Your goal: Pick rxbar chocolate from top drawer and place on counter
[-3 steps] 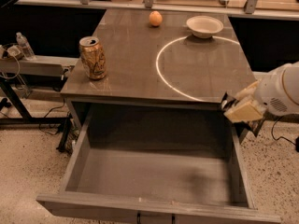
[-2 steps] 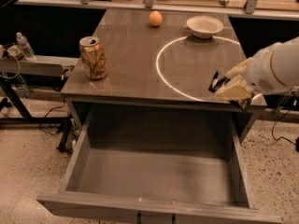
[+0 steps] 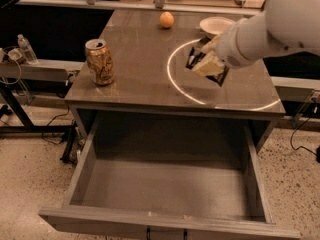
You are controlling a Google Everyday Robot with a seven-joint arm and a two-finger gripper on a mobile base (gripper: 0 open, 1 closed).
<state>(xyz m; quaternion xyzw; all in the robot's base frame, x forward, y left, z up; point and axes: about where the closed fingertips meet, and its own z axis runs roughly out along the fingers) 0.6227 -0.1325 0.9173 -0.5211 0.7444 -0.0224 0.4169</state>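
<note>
Black rxbar chocolate point(image 3: 221, 75) sits clenched in the end effector point(image 3: 206, 63) above the counter point(image 3: 140, 59), top drawer point(image 3: 165, 194) open.

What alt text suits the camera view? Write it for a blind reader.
The gripper holds the black bar over the white circle on the counter, with the drawer pulled open below. A gold can, an orange and a white bowl sit on the counter.

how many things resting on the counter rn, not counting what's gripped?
3: gold can front left, orange at the back, white bowl back right, partly behind the arm. Pincer holds rxbar chocolate above the circle.
</note>
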